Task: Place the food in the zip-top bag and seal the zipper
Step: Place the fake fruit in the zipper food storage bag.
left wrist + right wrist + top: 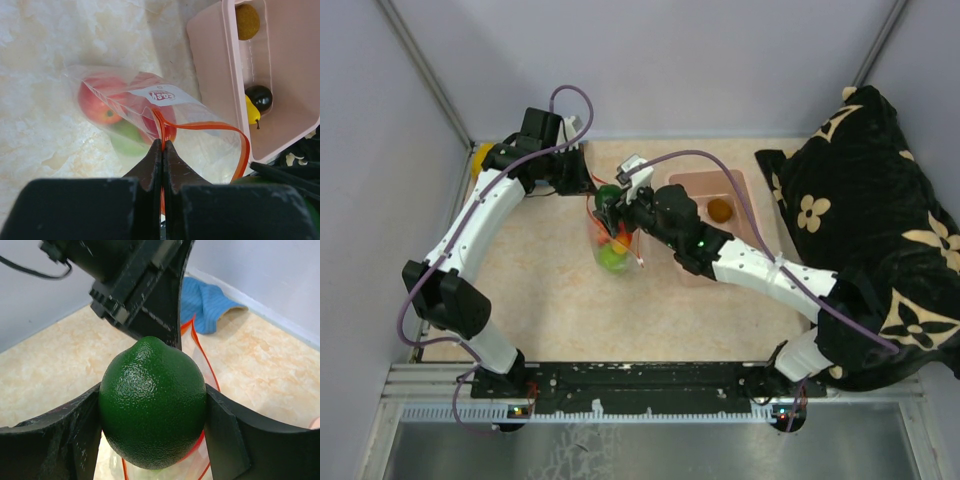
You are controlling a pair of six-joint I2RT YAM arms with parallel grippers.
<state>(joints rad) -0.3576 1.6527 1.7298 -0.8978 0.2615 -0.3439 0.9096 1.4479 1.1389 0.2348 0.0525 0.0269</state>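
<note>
The food is lying split between two places: some in the tub (pixel 210 60), some already in the bag (pixel 210 150). The tub is sitting just beside the bag and is holding a brownish ball (pixel 247 21), a black ball (pixel 259 96) and a yellow toy (pixel 251 114) that is touching the black one. The bag is being held upright between the two arms' ends, and at least one red fruit (pixel 97 106) and a green one (pixel 125 144) are showing through the plastic. The left gripper (pixel 162 146) is pinching one lip of the mouth, its jaws pressed together on the zipper (pixel 212 127), which is looping open rather than lying flat. The right gripper (pixel 153 395) is clamping a lime (pixel 150 420) between its fingers and is hanging right over the open mouth, with the orange strip showing just beneath the fruit. By my reading the task is running somewhere past the middle: the lime is waiting to be dropped in, the two balls in the tub are probably next, and the sealing is not yet begun — the strip is gaping along its whole visible length
</note>
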